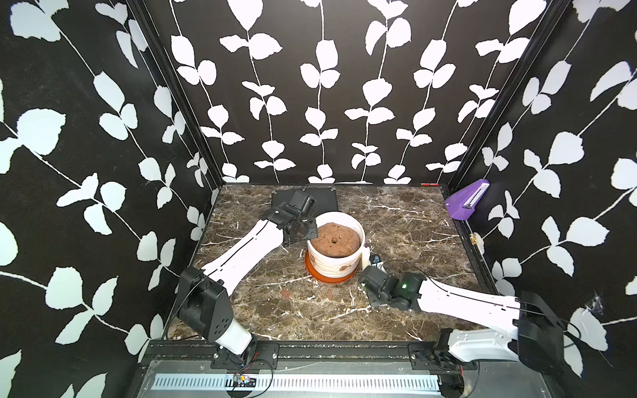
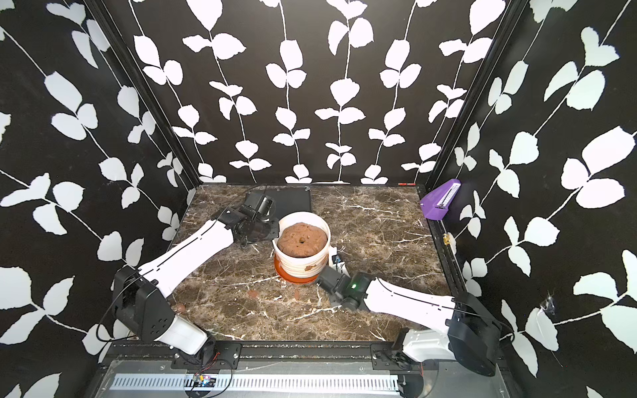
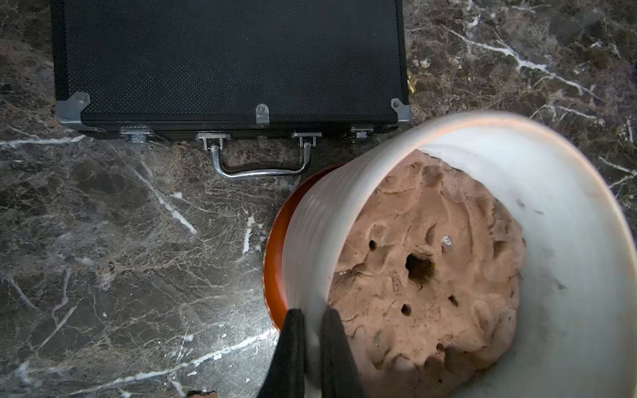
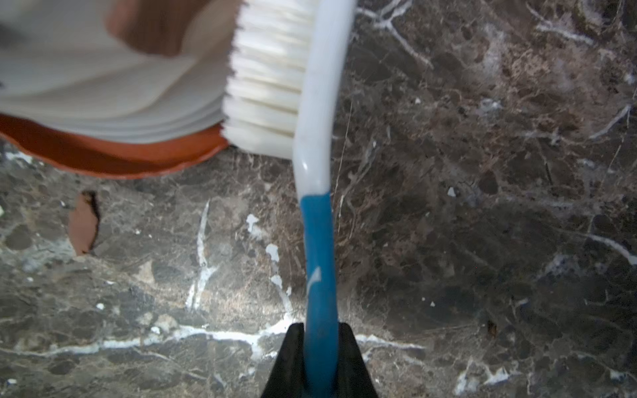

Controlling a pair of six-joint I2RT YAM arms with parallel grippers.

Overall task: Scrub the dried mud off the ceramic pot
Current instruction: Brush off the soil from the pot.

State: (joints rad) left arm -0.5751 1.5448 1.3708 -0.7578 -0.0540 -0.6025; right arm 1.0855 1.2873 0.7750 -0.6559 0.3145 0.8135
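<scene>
Pot: one, white, ribbed, upright on one orange saucer, mid-surface. Brown fill hides its inside floor.

Mud: two blotches on the wall facing the arm bases. The far wall is out of sight. Loose flakes lie in front of the pot, three counted in a top view. The farthest from the pot sits beside the left arm's elbow.

Left hand: clamped on the pot's rim, one finger outside the wall, one inside. In both top views its own wrist covers it.

Right hand: closed on the blue handle of one brush. Bristles are at the pot's lower wall, just above the saucer. Contact is too blurred to settle.

Case: one, black, flat behind the pot. Its far side is cut off in the left wrist view, and the left arm partly covers it in both top views.
</scene>
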